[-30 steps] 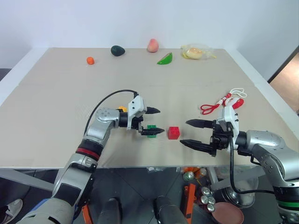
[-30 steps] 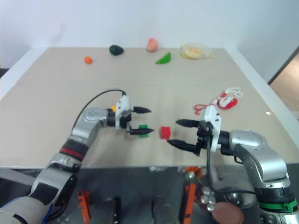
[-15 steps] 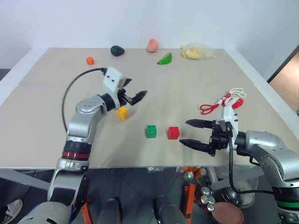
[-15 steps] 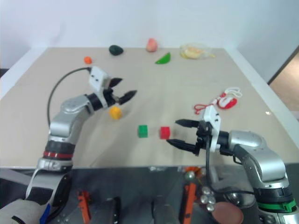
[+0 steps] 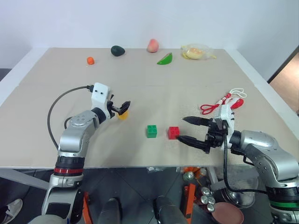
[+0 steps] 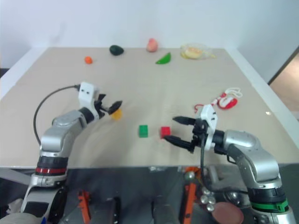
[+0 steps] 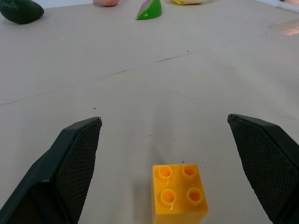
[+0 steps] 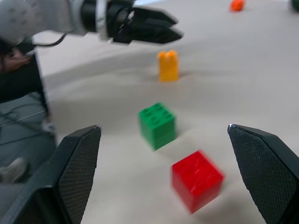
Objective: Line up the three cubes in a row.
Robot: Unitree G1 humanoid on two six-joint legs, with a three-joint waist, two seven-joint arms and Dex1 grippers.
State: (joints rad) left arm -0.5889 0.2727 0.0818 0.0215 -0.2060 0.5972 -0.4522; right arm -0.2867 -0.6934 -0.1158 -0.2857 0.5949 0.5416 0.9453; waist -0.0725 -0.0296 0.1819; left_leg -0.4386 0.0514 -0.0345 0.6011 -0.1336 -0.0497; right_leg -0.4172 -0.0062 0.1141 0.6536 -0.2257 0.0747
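Observation:
The yellow cube [image 5: 122, 115] stands on the table left of centre. My left gripper [image 5: 123, 107] hovers open right over it. In the left wrist view the yellow cube [image 7: 180, 192] sits low between the two spread fingers [image 7: 77, 156], untouched. The green cube [image 5: 151, 131] and the red cube [image 5: 173, 132] sit side by side near the front edge, a small gap between them. My right gripper [image 5: 181, 128] is open just right of the red cube, holding nothing. The right wrist view shows the red cube [image 8: 196, 180], the green cube [image 8: 158, 125] and the yellow cube [image 8: 168, 66] in a loose diagonal.
A red toy with a white cord [image 5: 223, 102] lies behind my right arm. Along the far edge are an orange ball [image 5: 90, 60], a dark avocado [image 5: 117, 50], a peach [image 5: 153, 45], a green wedge [image 5: 164, 59] and a bag of food [image 5: 197, 52].
My left gripper left the green cube, swung up and to the left, and came down over the yellow cube, still open. The green cube stays beside the red one. The right gripper barely moved.

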